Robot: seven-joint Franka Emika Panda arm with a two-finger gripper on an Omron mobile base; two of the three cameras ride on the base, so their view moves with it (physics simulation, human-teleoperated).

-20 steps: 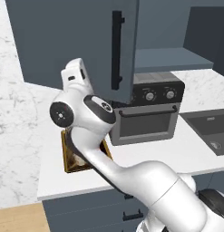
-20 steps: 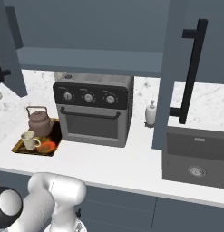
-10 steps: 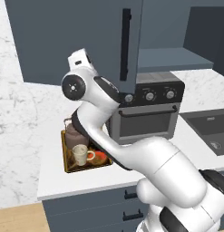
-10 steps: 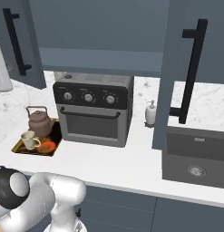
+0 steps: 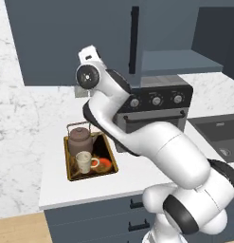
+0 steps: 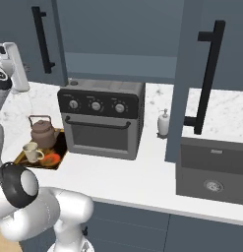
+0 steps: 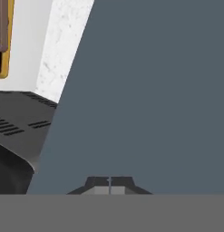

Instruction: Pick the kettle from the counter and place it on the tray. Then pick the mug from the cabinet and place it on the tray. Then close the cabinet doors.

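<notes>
Closing our gripper (image 7: 109, 180) fully, jaws together on nothing, we are pressing toward the cabinet door (image 7: 154, 90) to shut it; at frame left, kettle (image 5: 80, 137) and mug (image 5: 84, 162) are sitting on the tray (image 5: 69, 172).

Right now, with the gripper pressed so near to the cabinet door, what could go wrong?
The shut gripper faces the flat panel of the left door, not its handle, so a push may slip. The arm's elbow hangs well clear of the kettle and mug on the tray, but a wide swing might knock them. The right door stands open.
</notes>
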